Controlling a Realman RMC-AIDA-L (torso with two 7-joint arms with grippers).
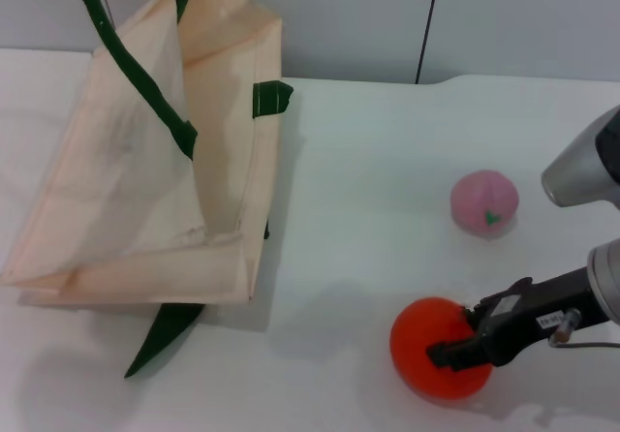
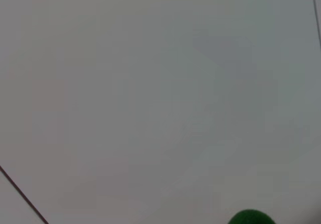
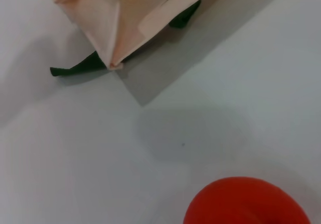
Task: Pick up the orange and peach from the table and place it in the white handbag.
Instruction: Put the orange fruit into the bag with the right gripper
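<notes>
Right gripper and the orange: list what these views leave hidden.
- Right gripper: head view, fingertips hidden against the orange; grip unclear.
- Orange: right wrist view, cut off by the frame edge.
- White handbag: head view, inside not visible.
- Left gripper: in no view.

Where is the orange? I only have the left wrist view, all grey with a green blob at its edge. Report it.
Observer: The orange is at the near right of the table, with the right gripper against its right side.
Operator: Give me the peach.
Observer: The peach lies farther back on the table, apart from the orange, with nothing touching it.
Operator: Now the bag, and my left gripper.
Observer: The white handbag is on the table's left side, a green handle rising past the head view's top edge. The left gripper shows in no view.
</notes>
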